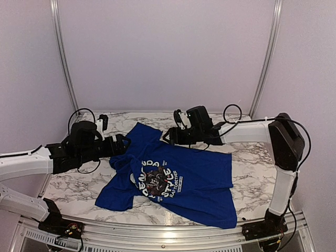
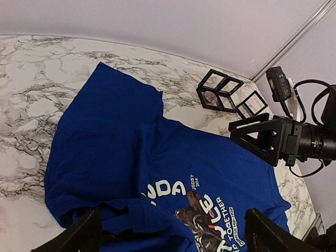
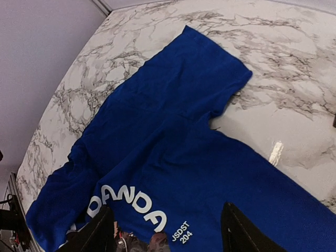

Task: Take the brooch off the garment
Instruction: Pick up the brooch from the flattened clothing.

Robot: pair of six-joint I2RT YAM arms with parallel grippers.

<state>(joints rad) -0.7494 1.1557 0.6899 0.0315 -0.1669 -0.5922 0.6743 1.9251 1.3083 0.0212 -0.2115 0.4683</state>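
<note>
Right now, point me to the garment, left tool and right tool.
garment [image 1: 205, 178], top view, plain blue fabric right of the print.
left tool [image 1: 124, 143], top view, between its fingertips.
right tool [image 1: 170, 136], top view, between its fingertips.

Soft, even light (slightly grainy)

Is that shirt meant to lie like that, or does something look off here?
The blue T-shirt lies crooked on the marble table rather than spread flat. One side is bunched into folds, and the printed chest design is creased, so the lettering reads unevenly. Nothing looks spilled or torn.
</note>
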